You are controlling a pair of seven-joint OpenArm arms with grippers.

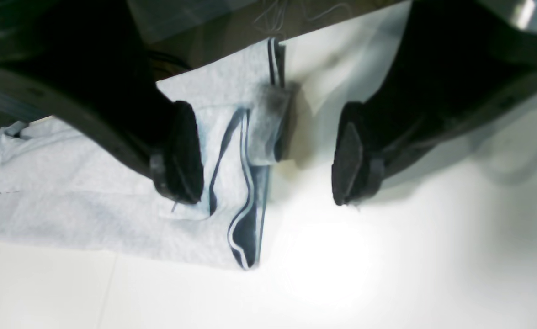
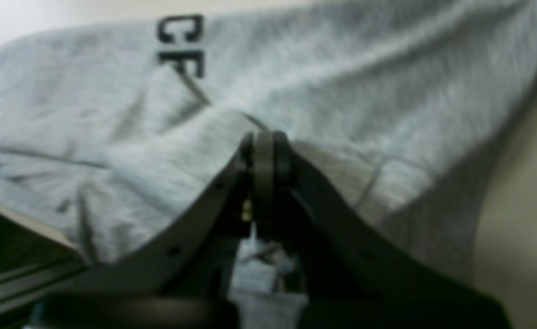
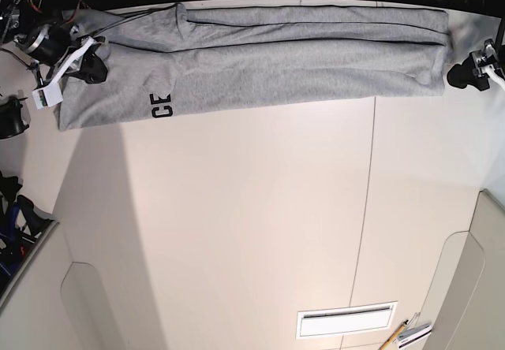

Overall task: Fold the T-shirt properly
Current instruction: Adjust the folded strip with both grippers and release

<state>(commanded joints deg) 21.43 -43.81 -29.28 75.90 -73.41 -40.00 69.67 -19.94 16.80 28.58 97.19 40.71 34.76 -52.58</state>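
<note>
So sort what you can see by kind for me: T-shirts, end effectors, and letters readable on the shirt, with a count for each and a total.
T-shirts: 1
End effectors, left and right: 2
Readable letters, C and E or F, partly covered in the right wrist view: 2
Total: 5
</note>
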